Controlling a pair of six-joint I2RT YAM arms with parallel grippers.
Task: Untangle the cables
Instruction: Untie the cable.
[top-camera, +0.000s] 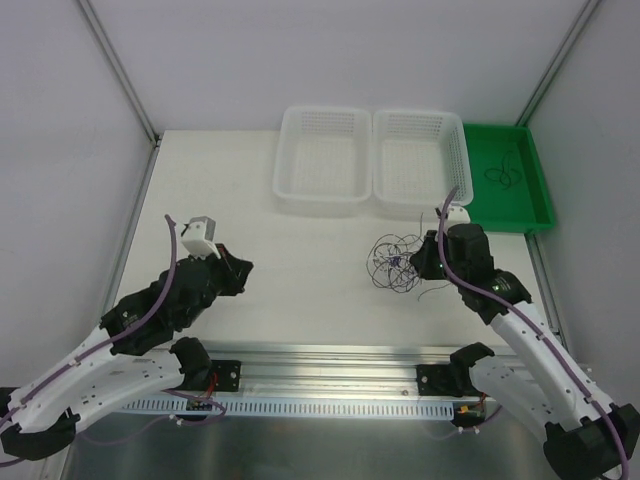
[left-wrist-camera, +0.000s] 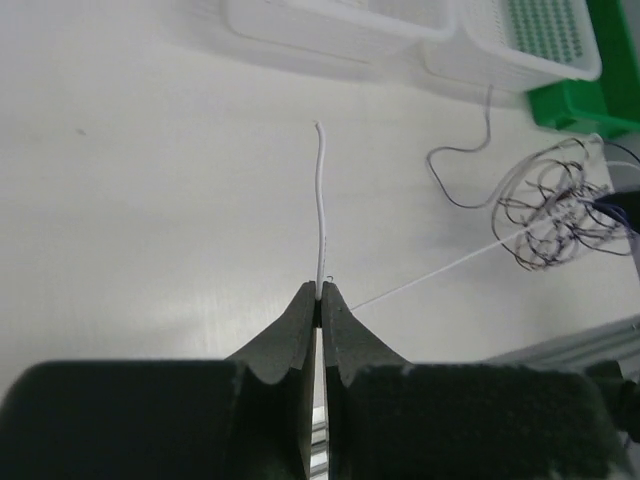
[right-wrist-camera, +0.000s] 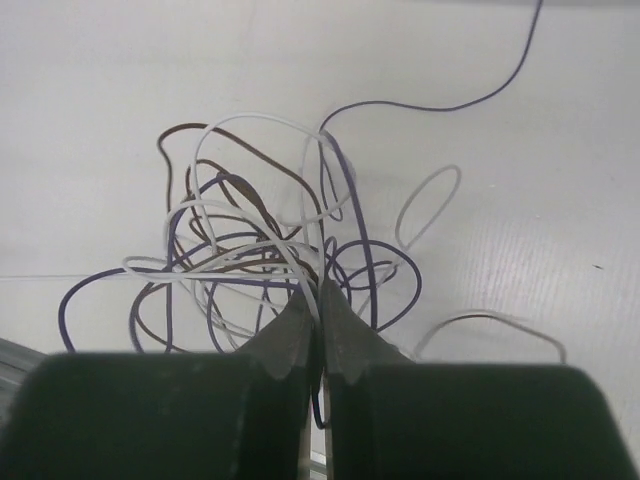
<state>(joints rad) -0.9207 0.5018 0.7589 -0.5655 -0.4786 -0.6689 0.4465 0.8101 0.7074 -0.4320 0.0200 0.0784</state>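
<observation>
The left arm (top-camera: 100, 350) reaches forward from its base at the near left, elbow folded and wrist turned. Its left claw (top-camera: 243, 266) points toward the right, jaws pressed tight together on a thin white cable (left-wrist-camera: 320, 200). The right arm (top-camera: 530, 330) stretches forward and inward from the near right, and its right claw (top-camera: 416, 262) aims left, jaws likewise closed and pinching strands of the tangled cables (right-wrist-camera: 250, 250).

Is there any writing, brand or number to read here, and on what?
None can be read in any view.
The white baskets, green tray, table and cables show no lettering.
Any marking on the metal rail at the near edge is too small to tell.
</observation>
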